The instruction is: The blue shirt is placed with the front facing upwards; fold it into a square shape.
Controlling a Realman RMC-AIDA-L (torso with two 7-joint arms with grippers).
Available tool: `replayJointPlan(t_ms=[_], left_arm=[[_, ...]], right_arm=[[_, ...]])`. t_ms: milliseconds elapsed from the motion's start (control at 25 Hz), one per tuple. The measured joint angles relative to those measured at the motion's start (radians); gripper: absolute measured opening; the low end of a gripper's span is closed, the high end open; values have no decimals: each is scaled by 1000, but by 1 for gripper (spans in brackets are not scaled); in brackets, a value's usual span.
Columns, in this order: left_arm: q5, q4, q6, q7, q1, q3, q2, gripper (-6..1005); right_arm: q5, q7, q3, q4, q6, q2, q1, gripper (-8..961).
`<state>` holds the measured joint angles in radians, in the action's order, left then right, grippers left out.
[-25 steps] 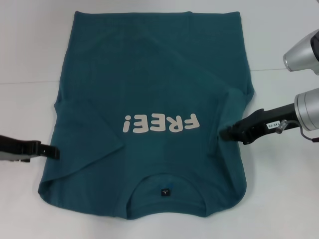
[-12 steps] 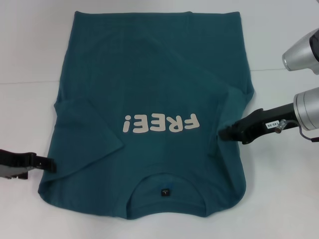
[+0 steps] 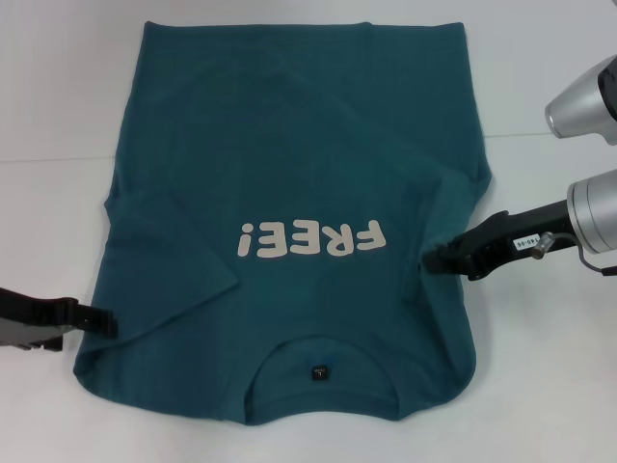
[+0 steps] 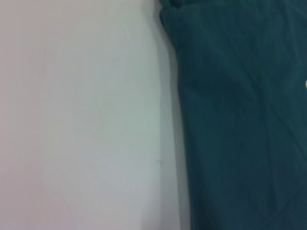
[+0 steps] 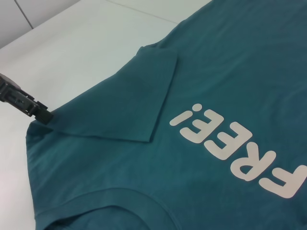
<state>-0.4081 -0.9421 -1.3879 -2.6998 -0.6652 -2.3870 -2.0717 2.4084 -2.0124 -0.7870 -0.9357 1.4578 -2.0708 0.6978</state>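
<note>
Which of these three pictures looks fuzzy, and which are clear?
Left wrist view: soft and out of focus, the blue shirt edge blurred against the table. Head view: sharp, evenly lit, lettering crisp. Right wrist view: clear up close, with the left gripper visible at the shirt's edge.

- Left gripper (image 3: 106, 322): low at the near left, black fingers pointing inward; open or closed unclear.
- Right gripper (image 3: 431, 258): reaches in from the right, silver wrist behind, black fingers angled inward; finger state unclear.
</note>
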Motion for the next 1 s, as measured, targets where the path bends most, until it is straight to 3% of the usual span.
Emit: replayJointPlan(t_ms=[1000], left_arm=[[0, 30, -10, -2, -17, 1, 1, 847]], right_arm=[[0, 6, 2, 0, 1, -2, -2, 15]])
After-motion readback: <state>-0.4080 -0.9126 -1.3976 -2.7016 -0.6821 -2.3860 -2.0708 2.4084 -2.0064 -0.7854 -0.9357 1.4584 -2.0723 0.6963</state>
